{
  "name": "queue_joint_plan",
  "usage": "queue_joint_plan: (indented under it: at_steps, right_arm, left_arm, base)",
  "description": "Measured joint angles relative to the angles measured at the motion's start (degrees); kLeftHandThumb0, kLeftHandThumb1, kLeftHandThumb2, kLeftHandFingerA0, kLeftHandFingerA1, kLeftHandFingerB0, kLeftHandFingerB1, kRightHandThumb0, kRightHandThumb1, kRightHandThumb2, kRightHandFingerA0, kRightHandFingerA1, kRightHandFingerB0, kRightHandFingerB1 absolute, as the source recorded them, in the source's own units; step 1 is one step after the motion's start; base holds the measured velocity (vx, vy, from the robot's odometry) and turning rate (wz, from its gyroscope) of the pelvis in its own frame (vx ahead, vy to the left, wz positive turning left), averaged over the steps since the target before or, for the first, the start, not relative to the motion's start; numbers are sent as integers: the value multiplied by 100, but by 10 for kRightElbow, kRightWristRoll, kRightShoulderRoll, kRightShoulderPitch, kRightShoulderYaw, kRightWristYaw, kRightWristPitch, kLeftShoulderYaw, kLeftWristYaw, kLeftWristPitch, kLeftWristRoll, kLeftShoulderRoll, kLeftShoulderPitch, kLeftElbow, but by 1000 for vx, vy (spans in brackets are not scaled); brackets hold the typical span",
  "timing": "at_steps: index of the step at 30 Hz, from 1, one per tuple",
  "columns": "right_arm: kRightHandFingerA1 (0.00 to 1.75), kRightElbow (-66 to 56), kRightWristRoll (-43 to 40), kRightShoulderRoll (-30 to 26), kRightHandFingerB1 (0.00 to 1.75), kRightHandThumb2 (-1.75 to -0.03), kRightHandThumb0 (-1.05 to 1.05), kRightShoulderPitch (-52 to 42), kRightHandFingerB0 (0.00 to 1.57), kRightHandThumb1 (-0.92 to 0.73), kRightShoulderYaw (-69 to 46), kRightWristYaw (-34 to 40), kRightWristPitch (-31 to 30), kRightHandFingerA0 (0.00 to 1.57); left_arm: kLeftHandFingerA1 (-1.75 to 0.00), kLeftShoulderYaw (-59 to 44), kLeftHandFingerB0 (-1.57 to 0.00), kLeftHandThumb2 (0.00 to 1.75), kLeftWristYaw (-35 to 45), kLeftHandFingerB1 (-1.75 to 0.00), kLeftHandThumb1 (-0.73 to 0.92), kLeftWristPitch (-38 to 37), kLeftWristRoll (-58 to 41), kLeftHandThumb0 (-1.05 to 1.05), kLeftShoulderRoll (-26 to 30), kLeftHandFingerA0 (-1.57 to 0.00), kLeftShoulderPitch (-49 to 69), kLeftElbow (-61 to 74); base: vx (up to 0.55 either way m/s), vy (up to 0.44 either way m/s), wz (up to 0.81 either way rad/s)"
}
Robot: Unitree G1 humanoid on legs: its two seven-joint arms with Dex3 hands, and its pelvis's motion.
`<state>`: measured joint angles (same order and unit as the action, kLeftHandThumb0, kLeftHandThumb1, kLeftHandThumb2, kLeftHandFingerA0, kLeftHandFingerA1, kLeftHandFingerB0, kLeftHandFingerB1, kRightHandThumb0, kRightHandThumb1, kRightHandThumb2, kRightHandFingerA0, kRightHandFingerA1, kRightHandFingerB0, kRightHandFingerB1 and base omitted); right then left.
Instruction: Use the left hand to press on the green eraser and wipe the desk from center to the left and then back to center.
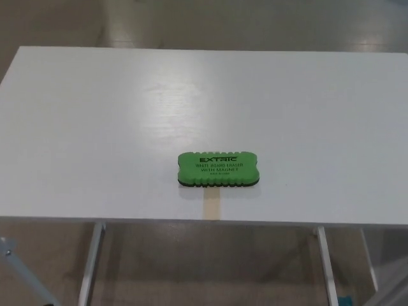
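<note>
A white desk [95, 127] fills most of the head view, its top running from one side of the picture to the other, with a soft sheen of light across the middle. Beyond its far edge lies a strip of pale floor [204, 22], and below the near edge the floor shows again between the desk's light metal legs [89, 264], one at the left and one at the right.

The green eraser [218, 169] lies flat on the desk top, near the front edge and about midway across. Its long side runs left to right, its outline is wavy, and a dark base layer shows along its near edge. Black lettering on the top reads EXTRIC, with smaller lines beneath. Just in front of it a small tan mark [211, 205] sits on the desk surface, reaching to the near edge.

Neither the left hand nor the right hand appears anywhere in the view, so nothing touches the eraser
</note>
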<state>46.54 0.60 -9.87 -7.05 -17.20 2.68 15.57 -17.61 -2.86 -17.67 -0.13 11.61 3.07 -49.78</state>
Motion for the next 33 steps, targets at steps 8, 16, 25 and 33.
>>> queue_joint_plan:
  at_steps: [8,16,25,33]
  right_arm:
    - [40,6,-16,15,34,-65,-46,1,46,-80,-24,12,57,58]
    - [56,-14,-14,27,50,-96,-49,-15,38,-68,-7,15,91,51]
    - [43,-17,-11,38,34,-66,-47,-20,42,-81,21,9,118,61]
    - [44,-4,-11,37,33,-66,-47,-19,41,-81,32,5,128,62]
  left_arm:
    - [-43,-28,-52,60,-11,-36,68,-72,-16,-41,-10,-58,-1,-20]
    - [-41,-1,-36,60,23,-32,65,-102,-23,-45,-4,-56,14,-1]
    - [-48,53,-72,62,119,-43,69,-101,-40,-32,26,-88,40,94]
    - [-47,89,-76,61,197,-45,71,-93,-62,-33,65,-85,79,180]
  base:
    - [0,0,0]
    - [0,0,0]
    - [0,0,0]
    - [0,0,0]
